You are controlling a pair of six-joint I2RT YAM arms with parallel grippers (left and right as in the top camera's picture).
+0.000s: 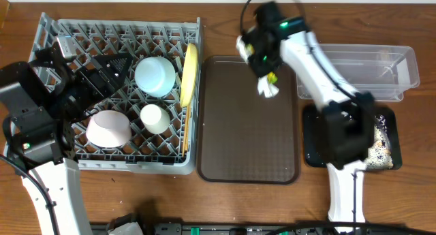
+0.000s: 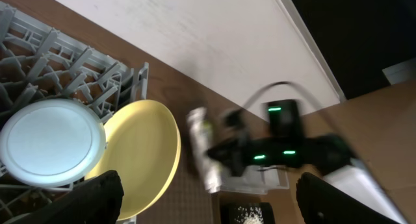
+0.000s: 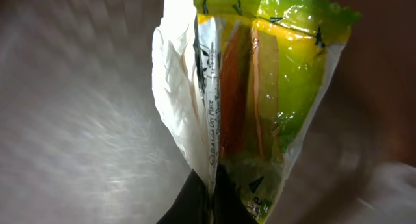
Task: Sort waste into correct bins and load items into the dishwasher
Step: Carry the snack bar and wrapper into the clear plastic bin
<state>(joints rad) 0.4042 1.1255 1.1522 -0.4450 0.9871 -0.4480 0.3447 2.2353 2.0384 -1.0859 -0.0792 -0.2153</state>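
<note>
— Two arms in shot, and the right gripper (image 3: 207, 208) has the action: its jaws are pinched tight on the middle of a snack wrapper (image 3: 260, 87), green and yellow film, held over the brown tray (image 1: 225, 153).

— And the left gripper (image 1: 116, 66)?

— Fingers spread wide, carrying nothing, sitting over the dish rack (image 1: 122, 168), where a blue bowl (image 1: 155, 75), yellow plate (image 1: 189, 75), white cup (image 1: 155, 118) and a second bowl (image 1: 107, 128) are racked.

— So what could spoil this?

— The grip, for one. It looks like a thin pinch on slick film. A quick swing could let the wrapper slide out and land on the tray, short of any bin.

— Are the bins close?

— The clear bin (image 1: 402, 54) and black bin (image 1: 310, 157) sit just beside the tray on its right. The black one holds pale scraps. Picking the wrong one is the other risk. A loose end could also snag a bin wall, so the release wants to come squarely over the opening.
</note>
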